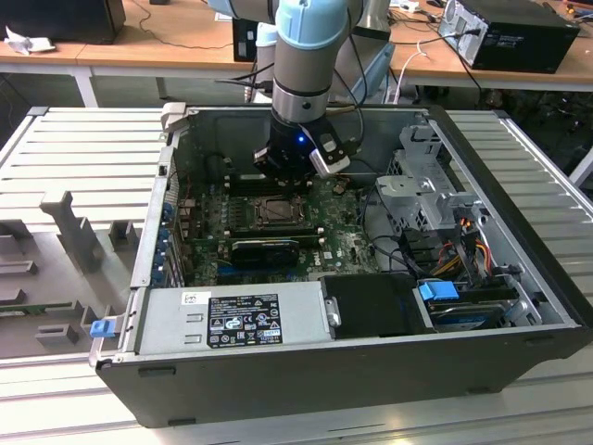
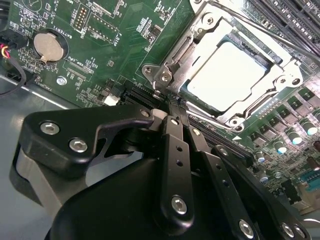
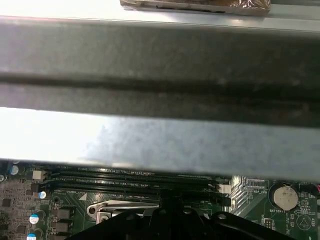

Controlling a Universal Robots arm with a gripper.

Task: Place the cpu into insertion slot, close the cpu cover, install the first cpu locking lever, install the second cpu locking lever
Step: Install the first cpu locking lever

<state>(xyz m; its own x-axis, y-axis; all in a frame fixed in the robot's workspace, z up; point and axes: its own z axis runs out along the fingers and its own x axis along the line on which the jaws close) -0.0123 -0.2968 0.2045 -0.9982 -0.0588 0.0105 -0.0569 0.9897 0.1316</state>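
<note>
Second wrist view shows the chip (image 2: 231, 72) already seated under the metal cover (image 2: 200, 47). The gripper (image 2: 175, 112) has its fingers pressed together and empty at the socket's edge, probably to push a locking lever.

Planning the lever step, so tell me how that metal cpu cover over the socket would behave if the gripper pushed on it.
The cpu cover is a thin metal frame, so it would likely flex a little rather than feel rigid. It already lies flat over the cpu, so a push probably presses it down rather than sliding it. Its bare metal looks smooth, so the gripper could slip off.
</note>
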